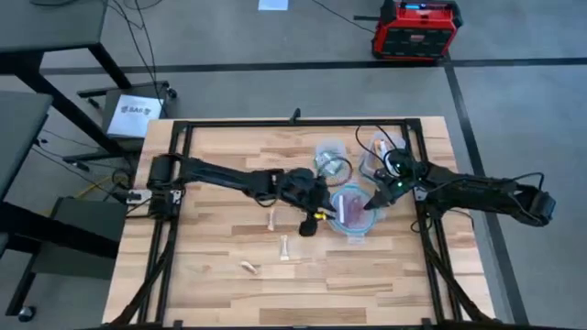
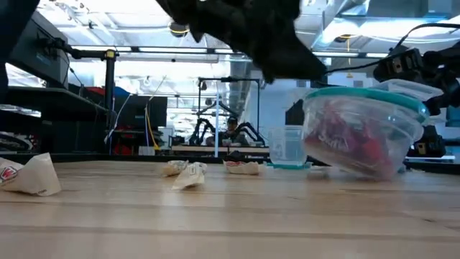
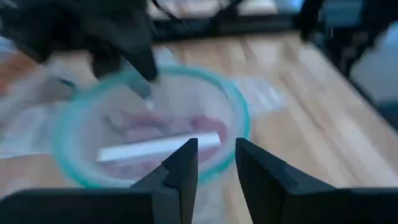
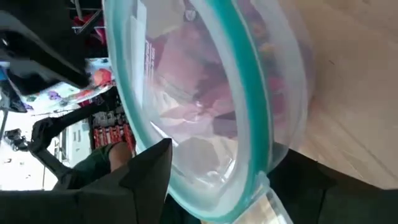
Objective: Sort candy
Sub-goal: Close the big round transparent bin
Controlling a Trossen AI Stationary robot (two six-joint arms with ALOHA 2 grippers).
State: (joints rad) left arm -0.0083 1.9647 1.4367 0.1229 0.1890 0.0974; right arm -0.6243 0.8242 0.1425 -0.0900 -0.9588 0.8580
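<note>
The worktop (image 1: pixel 220 275) carries my round teal-rimmed container (image 1: pixel 353 213), which my right claw (image 1: pixel 373 199) pinches by the rim and tips up. Inside lie red and magenta candy (image 2: pixel 345 140) under a closed clear lid with one white label strip. My left claw (image 3: pixel 216 163) hovers above, slightly spread, empty. Three pale sweets (image 1: pixel 284 247) remain loose nearby; I should hold the tilt steady while opening the lid.

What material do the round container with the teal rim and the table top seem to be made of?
Container: probably clear plastic, since the candy shows through its wall; the teal rim looks rubbery. Table top: wood, with visible joined strips and grain, smooth matte finish.
</note>
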